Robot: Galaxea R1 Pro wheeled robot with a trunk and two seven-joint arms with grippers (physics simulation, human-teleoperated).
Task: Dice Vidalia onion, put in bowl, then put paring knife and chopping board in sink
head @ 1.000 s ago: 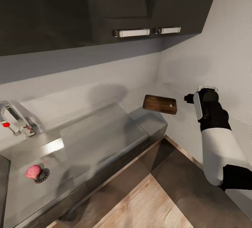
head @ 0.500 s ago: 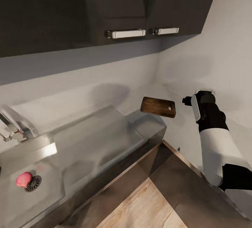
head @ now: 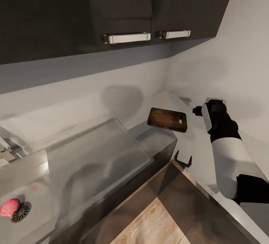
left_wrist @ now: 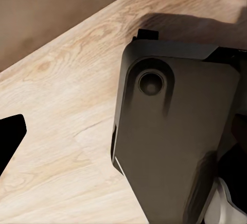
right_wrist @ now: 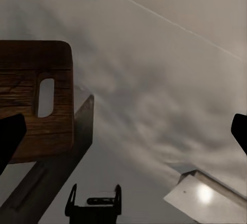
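Note:
The Vidalia onion [head: 9, 207], a pinkish bulb, lies in the sink [head: 41, 184] beside the drain [head: 21, 212] at the head view's lower left. The brown chopping board [head: 167, 119] [right_wrist: 31, 105] lies flat on the grey countertop [head: 160, 100] past the end of the steel drainboard [head: 93, 154]. My right gripper [head: 197, 110] [right_wrist: 123, 134] hovers just right of the board's slotted end, open and empty, fingertips wide apart. My left gripper [left_wrist: 123, 141] points down at the wood floor [left_wrist: 62, 95], open with nothing in it. The paring knife and the bowl are out of view.
Dark wall cabinets [head: 112, 8] with steel handles hang above the counter. The grey wall [head: 239, 64] closes the corner on the right. A small dark two-pronged shape [head: 183, 159] [right_wrist: 93, 206] sits at the counter's end corner. Pale wood floor [head: 160, 217] lies below.
The camera has swung right: the tap has slid out at the left and the onion has shifted to the lower left corner. The two-pronged shape has come into view. The right gripper stays beside the board.

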